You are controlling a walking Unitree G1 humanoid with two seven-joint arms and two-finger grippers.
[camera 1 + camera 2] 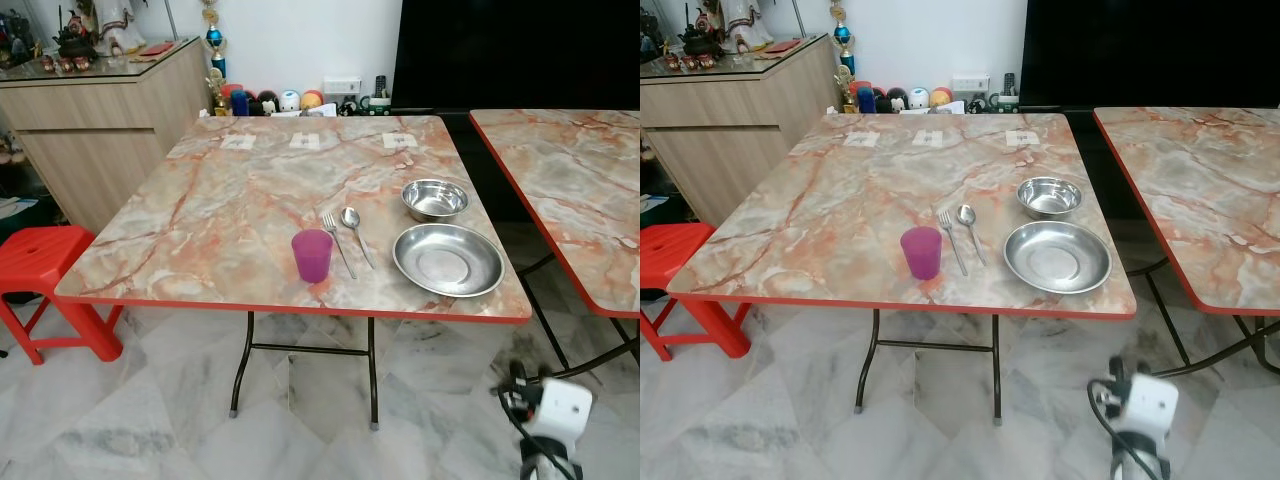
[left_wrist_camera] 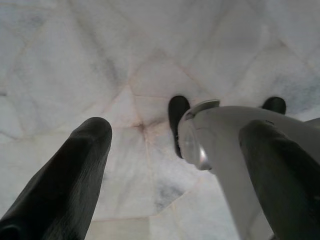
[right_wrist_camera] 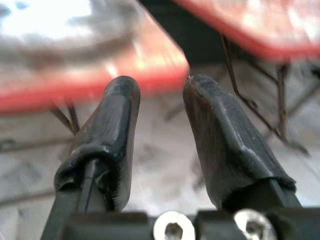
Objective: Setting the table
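Left eye view: you face the marble-pattern table (image 1: 220,210).
Plate (image 1: 448,260): the landmark, near the table's front right corner.
Bowl (image 1: 435,199): just behind the plate.
Spoon (image 1: 354,228), fork (image 1: 337,241): side by side, left of the plate.
Purple cup (image 1: 312,255): left of the fork.
Left gripper (image 2: 175,150): fingers apart, over the floor.
Right gripper (image 3: 161,107): fingers apart, empty, by the table's edge.

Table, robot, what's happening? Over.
Both tools open, empty, off the table. Cup, fork, spoon, bowl, plate set. Nothing blocking.
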